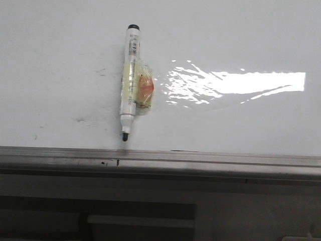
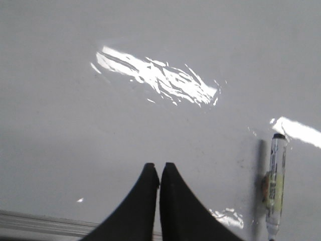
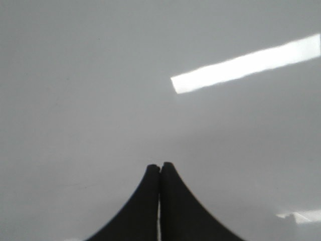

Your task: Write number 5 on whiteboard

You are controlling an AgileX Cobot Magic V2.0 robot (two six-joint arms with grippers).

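Observation:
The whiteboard (image 1: 230,35) is glossy white with glare and faint smudges. No number 5 shows on it. A white marker (image 1: 129,80) with a black tip lies on the board, tip toward the grey edge rail (image 1: 200,159), with a yellowish taped pad at its side. It also shows in the left wrist view (image 2: 276,186). My left gripper (image 2: 159,166) is shut and empty, over bare board beside the marker. My right gripper (image 3: 160,165) is shut and empty, over bare board. Neither gripper shows in the front view.
A bright strip of light glare (image 1: 241,83) lies on the board to the right of the marker. Small dark smudges (image 1: 80,119) mark the board left of the marker. Below the rail is a dark grey surface (image 1: 150,206).

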